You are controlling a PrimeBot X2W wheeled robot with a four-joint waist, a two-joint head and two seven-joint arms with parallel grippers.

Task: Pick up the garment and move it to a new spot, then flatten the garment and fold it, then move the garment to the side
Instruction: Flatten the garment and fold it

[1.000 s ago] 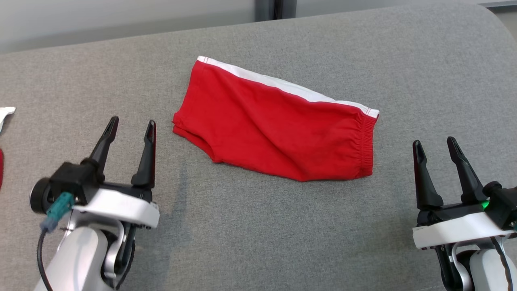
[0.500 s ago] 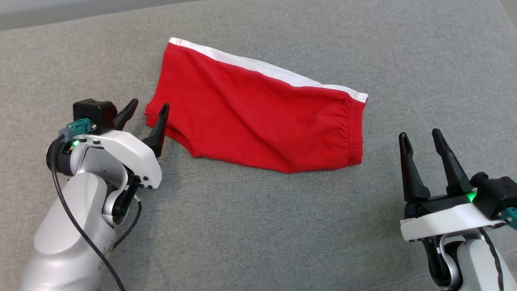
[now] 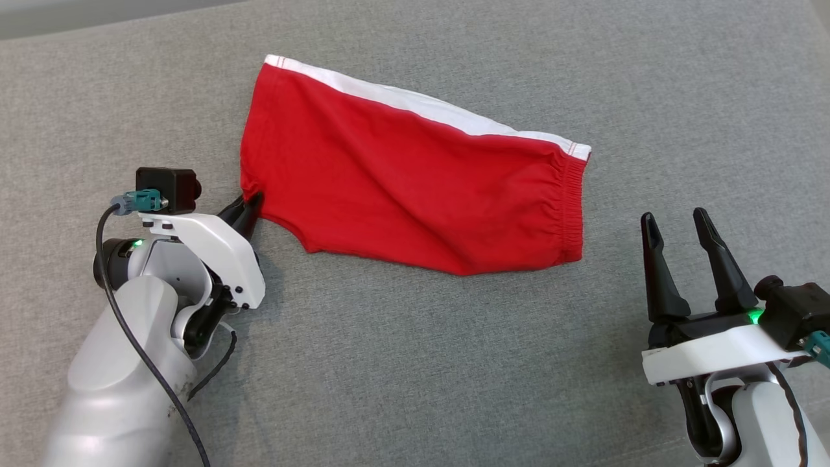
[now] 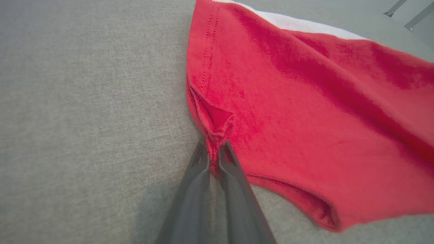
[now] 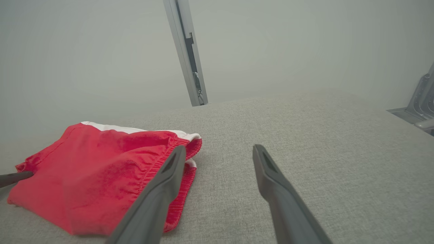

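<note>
The garment (image 3: pixel 415 181) is a pair of red shorts with a white side stripe and an elastic waistband, lying folded on the grey cloth surface (image 3: pixel 415 363). My left gripper (image 3: pixel 251 201) is shut on the shorts' near left corner, at the leg hem. The left wrist view shows red cloth pinched and bunched between its two fingers (image 4: pixel 213 154), with the garment (image 4: pixel 305 118) spreading away to the right. Low at the right, my right gripper (image 3: pixel 677 224) stands open and holds nothing, a short way from the waistband end. In the right wrist view that gripper (image 5: pixel 218 152) points past the garment (image 5: pixel 101 176).
A pale wall and a grey metal post (image 5: pixel 186 54) stand beyond the far edge of the surface. Metal hardware (image 5: pixel 420 101) shows at the far right. Bare grey cloth lies in front of the garment and to its right.
My left gripper moved forward to the garment's left corner and shut on it, pulling the hem into a small bunch. The head camera tilted down. The right gripper stayed open and sank a little.
</note>
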